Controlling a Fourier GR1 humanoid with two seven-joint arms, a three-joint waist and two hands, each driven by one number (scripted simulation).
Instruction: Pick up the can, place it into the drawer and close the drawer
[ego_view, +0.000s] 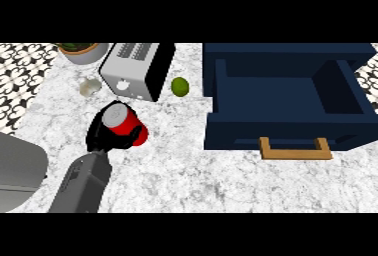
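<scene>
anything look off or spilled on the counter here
Nothing stands out. The can is tilted only because the left robot hand is curled round it; the drawer is open, and nothing is spilled.

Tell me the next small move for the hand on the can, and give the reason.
Probably lift the can off the counter and start carrying it right toward the open drawer. The left hand is already curled round the red can, which lies tilted, and the drawer stands open with its inside bare.

A boxy grey forearm (83, 182) ends in a glossy black robot hand (101, 134)
</scene>
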